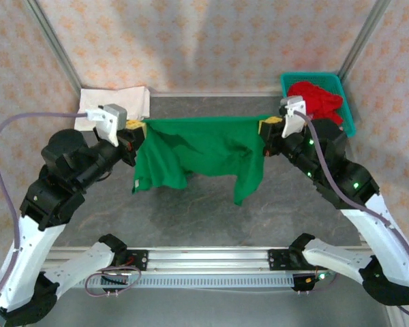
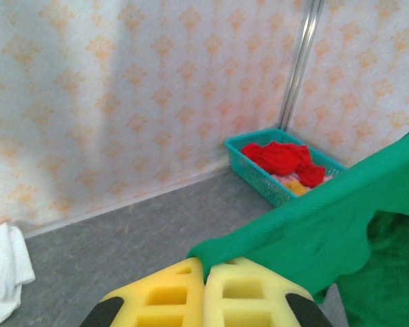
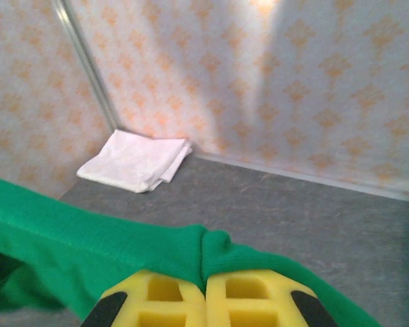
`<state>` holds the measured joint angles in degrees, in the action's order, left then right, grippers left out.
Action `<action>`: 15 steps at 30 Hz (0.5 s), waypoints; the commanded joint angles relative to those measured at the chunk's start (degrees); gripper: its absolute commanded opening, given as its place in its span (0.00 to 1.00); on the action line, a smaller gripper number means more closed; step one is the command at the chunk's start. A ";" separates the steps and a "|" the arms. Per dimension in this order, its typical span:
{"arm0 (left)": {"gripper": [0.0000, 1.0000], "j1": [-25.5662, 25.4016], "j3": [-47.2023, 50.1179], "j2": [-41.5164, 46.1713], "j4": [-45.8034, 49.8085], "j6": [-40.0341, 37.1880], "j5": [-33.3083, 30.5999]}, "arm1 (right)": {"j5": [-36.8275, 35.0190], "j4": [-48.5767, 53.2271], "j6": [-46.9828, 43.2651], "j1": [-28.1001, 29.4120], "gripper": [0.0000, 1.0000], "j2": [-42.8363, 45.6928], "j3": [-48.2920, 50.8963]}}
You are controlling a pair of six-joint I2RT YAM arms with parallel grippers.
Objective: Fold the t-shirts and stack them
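I am holding the green t-shirt (image 1: pixel 198 153) stretched left-to-right, its body draping down; the left gripper (image 1: pixel 136 128) and right gripper (image 1: pixel 267 127) are each clamping its upper edge.

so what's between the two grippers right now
The green t-shirt: its top edge runs taut from the left gripper to the right gripper, both shut on it, with the rest hanging below. The top external view shows it.

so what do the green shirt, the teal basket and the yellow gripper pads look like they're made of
green t-shirt: soft knit cloth, matte; fine weave shows and it drapes in folds.
basket: likely hard plastic, teal; moulded mesh wall.
yellow pads: probably foam or soft rubber, matte, with square pockets.
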<state>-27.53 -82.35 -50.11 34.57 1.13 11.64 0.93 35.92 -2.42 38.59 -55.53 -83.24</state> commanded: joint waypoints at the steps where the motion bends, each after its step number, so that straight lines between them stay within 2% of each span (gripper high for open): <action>1: 0.00 1.57 -8.22 -6.44 5.38 -2.08 -6.97 | -11.96 7.60 -0.84 -5.00 0.00 -6.97 -7.20; 2: 0.00 2.88 -10.53 -9.43 6.35 -2.29 -7.26 | -6.89 9.02 0.45 -8.53 0.00 -10.22 -9.59; 3: 0.00 5.56 -13.18 -13.26 7.09 -1.98 -3.85 | -0.12 9.18 2.27 -12.98 0.00 -13.77 -11.36; 4: 0.00 9.17 -15.40 -17.21 7.28 -1.27 2.17 | 4.06 8.19 4.08 -16.42 0.00 -17.12 -12.28; 6: 0.00 13.73 -17.40 -24.37 5.70 -0.36 8.40 | 4.17 6.72 4.08 -18.20 0.00 -23.24 -13.76; 8: 0.01 15.55 -18.06 -31.23 4.48 -2.19 8.95 | 2.54 5.33 3.34 -18.37 0.00 -29.11 -14.88; 9: 0.10 16.26 -17.94 -34.84 3.75 -3.15 9.02 | 2.50 4.05 3.16 -18.46 0.00 -32.18 -14.85; 10: 0.23 16.90 -18.21 -38.49 3.49 -3.91 9.68 | 2.45 3.11 3.20 -18.63 0.03 -35.30 -15.08; 12: 0.55 18.04 -18.34 -44.24 2.67 -4.77 10.25 | 0.91 3.63 3.70 -18.86 0.34 -41.52 -17.02; 13: 0.67 18.50 -17.86 -46.20 1.90 -4.25 8.13 | 0.28 4.80 4.05 -19.13 0.44 -44.59 -18.68; 15: 0.76 18.93 -15.32 -47.17 -0.20 -2.74 4.02 | -0.84 6.69 4.70 -19.40 0.53 -48.33 -20.51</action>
<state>-9.32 -98.80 -98.96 36.14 -1.52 19.42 3.99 39.11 0.71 19.70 -101.86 -99.77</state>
